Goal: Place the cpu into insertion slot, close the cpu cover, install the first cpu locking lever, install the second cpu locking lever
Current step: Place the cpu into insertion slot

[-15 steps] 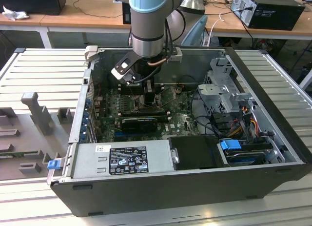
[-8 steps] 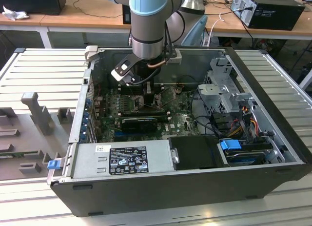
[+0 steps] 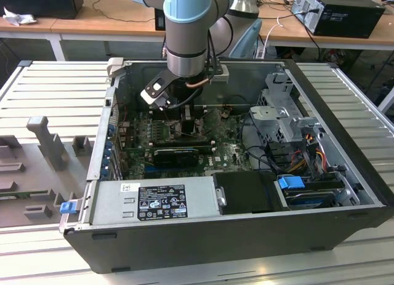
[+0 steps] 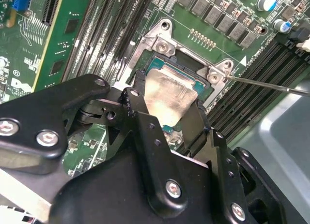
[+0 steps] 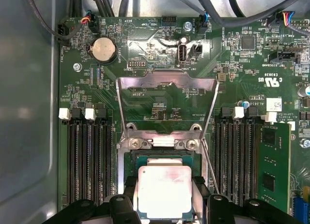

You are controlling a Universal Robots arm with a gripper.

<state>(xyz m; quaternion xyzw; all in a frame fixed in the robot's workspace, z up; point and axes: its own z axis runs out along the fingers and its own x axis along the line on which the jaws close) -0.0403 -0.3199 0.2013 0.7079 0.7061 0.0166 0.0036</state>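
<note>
My gripper (image 4: 169, 105) reaches down inside the computer case (image 3: 320, 100) over the green motherboard (image 5: 160, 45). Its black fingers (image 5: 130, 197) sit against two opposite sides of the cpu (image 5: 164, 191), silver top up, so it is shut on the chip. The cpu (image 4: 167, 96) lies low over the insertion slot (image 5: 160, 159); I cannot tell whether it is seated. The cpu cover (image 5: 167, 79) stands swung open beyond the slot, hinged at its two screws. A thin wire locking lever (image 4: 261, 82) runs free beside the socket. In the exterior view the gripper (image 3: 188, 116) hangs under the arm.
Black memory slots (image 5: 87, 161) flank the socket on both sides, with a green memory stick (image 5: 276, 171) fitted. A coin battery (image 5: 103, 50) and cables lie past the cover. The power supply (image 3: 154, 202), graphics card (image 3: 175, 154) and drive cage (image 3: 283, 112) crowd the case.
</note>
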